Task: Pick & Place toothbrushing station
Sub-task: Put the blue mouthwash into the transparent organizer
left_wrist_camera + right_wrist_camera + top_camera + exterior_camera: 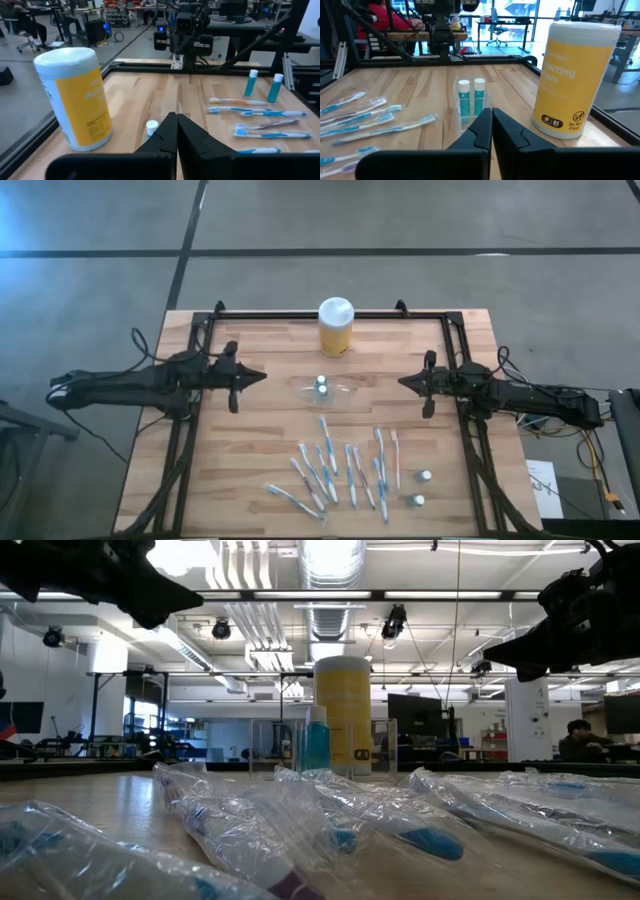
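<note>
The clear plastic holder [325,391] stands mid-table with two small blue, white-capped tubes [471,98] upright in it. Several blue-and-white toothbrushes [340,470] in clear wrappers lie flat toward the near edge, and two small white-capped tubes [421,488] stand to their right. My left gripper [258,377] is shut, level, and left of the holder. My right gripper [406,382] is shut, level, and right of the holder. Both point at the holder from a distance and hold nothing. In the left wrist view my shut fingers [176,131] hide most of the holder.
A tall yellow jar with a white lid [335,327] stands behind the holder near the far edge. A black frame rail [300,314] runs round the table's far and side edges. Bare wood lies between each gripper and the holder.
</note>
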You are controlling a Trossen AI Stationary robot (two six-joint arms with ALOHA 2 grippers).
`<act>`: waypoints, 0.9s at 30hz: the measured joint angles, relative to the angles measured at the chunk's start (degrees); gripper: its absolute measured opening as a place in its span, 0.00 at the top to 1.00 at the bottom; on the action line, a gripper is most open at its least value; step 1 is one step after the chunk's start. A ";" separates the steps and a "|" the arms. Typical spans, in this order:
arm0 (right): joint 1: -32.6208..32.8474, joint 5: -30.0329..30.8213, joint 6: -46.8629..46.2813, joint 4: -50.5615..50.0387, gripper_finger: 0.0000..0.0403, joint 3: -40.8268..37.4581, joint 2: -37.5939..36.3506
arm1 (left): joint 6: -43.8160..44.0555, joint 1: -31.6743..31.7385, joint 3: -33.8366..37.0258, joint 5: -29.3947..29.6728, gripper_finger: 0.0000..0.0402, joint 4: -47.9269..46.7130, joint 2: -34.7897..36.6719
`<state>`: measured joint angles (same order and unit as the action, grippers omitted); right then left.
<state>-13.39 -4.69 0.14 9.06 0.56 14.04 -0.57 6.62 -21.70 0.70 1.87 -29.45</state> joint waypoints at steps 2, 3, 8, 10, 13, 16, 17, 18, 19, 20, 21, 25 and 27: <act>0.00 -0.11 0.25 0.02 0.98 0.00 0.00 | 0.71 0.03 1.09 -0.26 0.99 1.66 0.58; 0.00 -0.11 0.56 0.08 0.98 0.00 0.00 | 1.37 0.03 1.50 -0.29 0.99 1.93 0.92; 0.00 -0.18 1.37 2.37 0.98 0.00 -0.02 | 3.46 0.03 6.00 1.43 0.99 5.51 2.93; 0.00 -0.31 1.37 3.17 0.98 0.00 -0.02 | 3.20 0.03 9.13 1.54 0.99 9.28 4.06; 0.00 -0.31 0.09 3.34 0.98 0.00 -0.02 | 3.23 0.36 12.73 1.77 0.99 12.71 5.92; 0.01 -0.31 -2.54 3.31 0.98 0.00 -0.01 | 3.51 0.41 14.55 1.84 0.99 12.64 7.92; 0.00 -0.30 -3.22 3.14 0.98 0.00 0.04 | 3.62 0.40 14.98 1.83 0.99 12.64 8.58; 0.00 -0.31 -3.59 2.70 0.98 0.00 0.07 | 3.86 0.40 15.36 1.83 0.99 12.65 9.18; 0.00 -0.28 -3.96 2.06 0.98 0.00 0.05 | 4.20 0.40 15.52 1.85 0.99 12.48 9.74; 0.00 -0.28 -4.54 1.84 0.98 0.00 0.07 | 4.46 0.40 15.51 1.83 0.99 12.30 10.21; 0.00 -0.06 -5.53 1.90 0.98 0.02 0.07 | 4.67 0.40 15.52 1.85 0.99 12.21 10.61; 0.05 0.12 -12.74 -7.98 0.98 5.84 0.79 | 5.21 0.42 15.51 1.87 0.98 11.85 11.69; 0.43 0.53 -16.06 -18.71 0.98 12.02 1.86 | 5.21 0.42 15.51 1.89 0.98 11.45 11.95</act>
<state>-12.96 -4.16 -15.92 -9.65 12.58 15.90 4.64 7.05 -6.20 2.59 13.32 -17.50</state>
